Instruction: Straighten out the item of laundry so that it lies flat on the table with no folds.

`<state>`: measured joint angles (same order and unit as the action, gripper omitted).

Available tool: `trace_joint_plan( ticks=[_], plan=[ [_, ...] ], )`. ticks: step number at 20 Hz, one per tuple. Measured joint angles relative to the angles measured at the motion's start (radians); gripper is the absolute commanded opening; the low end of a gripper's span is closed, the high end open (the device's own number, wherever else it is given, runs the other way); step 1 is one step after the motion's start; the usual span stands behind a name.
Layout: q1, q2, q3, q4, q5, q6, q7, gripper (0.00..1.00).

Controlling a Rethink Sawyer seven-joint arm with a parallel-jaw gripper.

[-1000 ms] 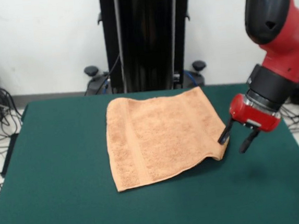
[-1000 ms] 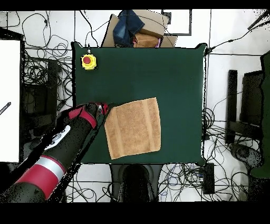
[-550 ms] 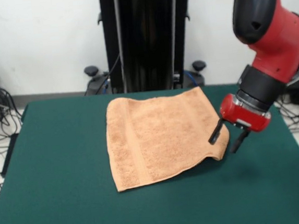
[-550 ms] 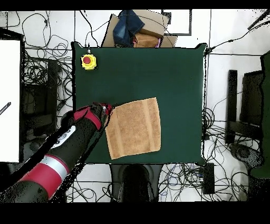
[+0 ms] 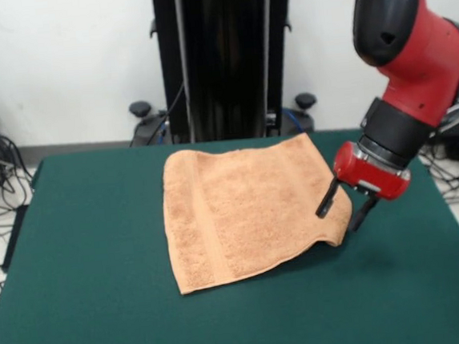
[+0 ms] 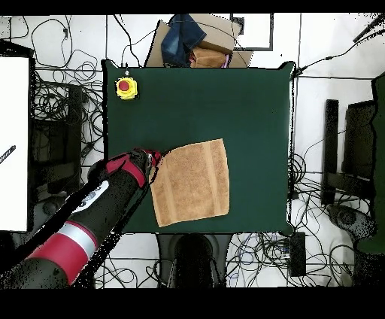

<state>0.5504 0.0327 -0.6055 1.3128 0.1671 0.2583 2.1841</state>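
A Sawyer arm's tool hangs at the corner of an orange-tan terry towel, its two dark fingers spread apart on either side of the cloth's raised corner and gripping nothing, a stance that looks set for pinching that corner to pull it out. The towel lies mostly spread on the dark green felt-topped bench, toward its far edge, rectangular and nubby, with a woven band running near one end. That corner curls off the felt and casts a shadow, the one spot not yet flat.
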Motion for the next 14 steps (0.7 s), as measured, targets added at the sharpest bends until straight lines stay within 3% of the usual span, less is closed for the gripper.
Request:
trace_joint_plan(
  ticks=[14],
  plan=[
    [0.006, 0.002, 0.0, 0.0, 0.016, 0.0, 0.0, 1.0]
  ],
)
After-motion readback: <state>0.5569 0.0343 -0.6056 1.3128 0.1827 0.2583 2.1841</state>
